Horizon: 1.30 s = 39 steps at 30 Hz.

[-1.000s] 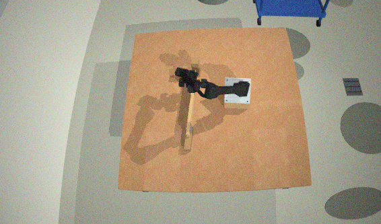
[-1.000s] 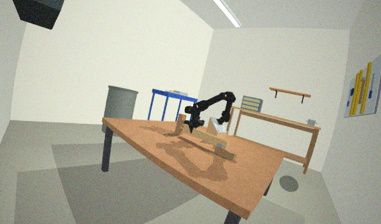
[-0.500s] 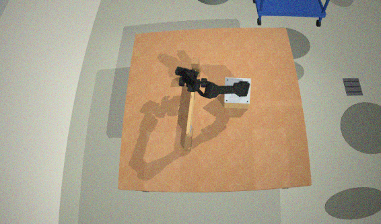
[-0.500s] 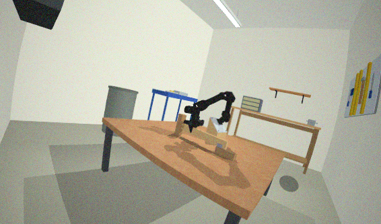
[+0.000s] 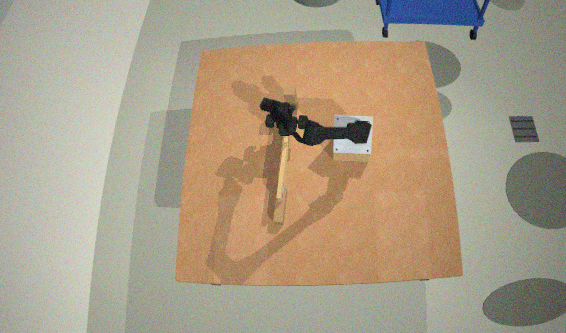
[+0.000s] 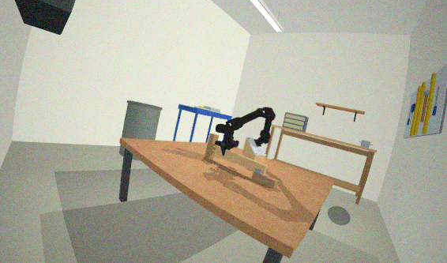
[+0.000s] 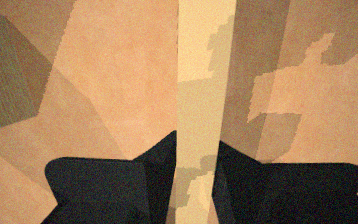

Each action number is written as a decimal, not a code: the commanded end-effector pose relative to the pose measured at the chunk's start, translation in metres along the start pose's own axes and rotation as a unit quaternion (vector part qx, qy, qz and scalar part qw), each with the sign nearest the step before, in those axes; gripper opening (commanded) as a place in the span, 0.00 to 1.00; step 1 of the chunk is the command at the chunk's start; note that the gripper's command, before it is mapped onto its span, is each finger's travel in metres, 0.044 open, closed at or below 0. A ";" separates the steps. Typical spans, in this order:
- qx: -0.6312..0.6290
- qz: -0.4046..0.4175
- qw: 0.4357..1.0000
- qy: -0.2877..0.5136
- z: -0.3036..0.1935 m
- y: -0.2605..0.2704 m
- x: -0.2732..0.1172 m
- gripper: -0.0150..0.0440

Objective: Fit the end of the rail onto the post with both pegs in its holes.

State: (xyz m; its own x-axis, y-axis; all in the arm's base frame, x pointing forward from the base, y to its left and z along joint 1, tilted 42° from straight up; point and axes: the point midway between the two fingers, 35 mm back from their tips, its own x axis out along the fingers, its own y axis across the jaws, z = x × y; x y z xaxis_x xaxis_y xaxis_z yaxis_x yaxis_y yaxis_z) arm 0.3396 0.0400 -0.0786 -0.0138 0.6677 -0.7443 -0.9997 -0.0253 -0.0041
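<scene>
The long pale rail [image 5: 283, 171] [image 6: 246, 160] [image 7: 200, 110] runs from the post to the low footboard block [image 5: 278, 216] [image 6: 264, 179]. Its far end sits at the grey-blue bracket [image 6: 257, 170] on the block. Its near part is raised off the table, with a shadow below. My gripper [image 6: 223, 151] [image 7: 188, 135] is shut on the rail near the post end, one black finger on each side. The short post [image 6: 212, 140] stands upright just beyond the near end. The pegs, the holes and any gap at the post are hidden or too small to tell.
The arm's base stands on a white plate [image 5: 352, 148] on a wooden block, to the right of the rail in the top view. The arm reaches over the rail's near end. A blue cart [image 5: 430, 4] [image 6: 205, 112] and a grey bin [image 6: 142, 122] stand beyond the table [image 5: 400, 219] [image 6: 237, 204].
</scene>
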 end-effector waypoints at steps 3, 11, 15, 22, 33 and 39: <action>-0.001 -0.003 1.000 0.002 -0.003 -0.002 -0.001 0.25; -0.001 -0.003 1.000 0.002 -0.006 -0.002 -0.001 0.25; -0.001 -0.003 1.000 0.002 -0.007 -0.002 -0.001 0.25; -0.001 -0.003 1.000 0.002 -0.009 -0.002 -0.002 0.25; -0.001 -0.003 1.000 0.002 -0.013 -0.002 -0.002 0.25; -0.001 -0.003 1.000 0.002 -0.015 -0.002 -0.002 0.25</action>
State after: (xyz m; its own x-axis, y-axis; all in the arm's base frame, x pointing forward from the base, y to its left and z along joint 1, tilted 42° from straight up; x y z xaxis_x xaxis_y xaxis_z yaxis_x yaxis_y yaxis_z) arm 0.3405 0.0310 -0.0863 -0.0134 0.6672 -0.7447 -0.9997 -0.0256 -0.0049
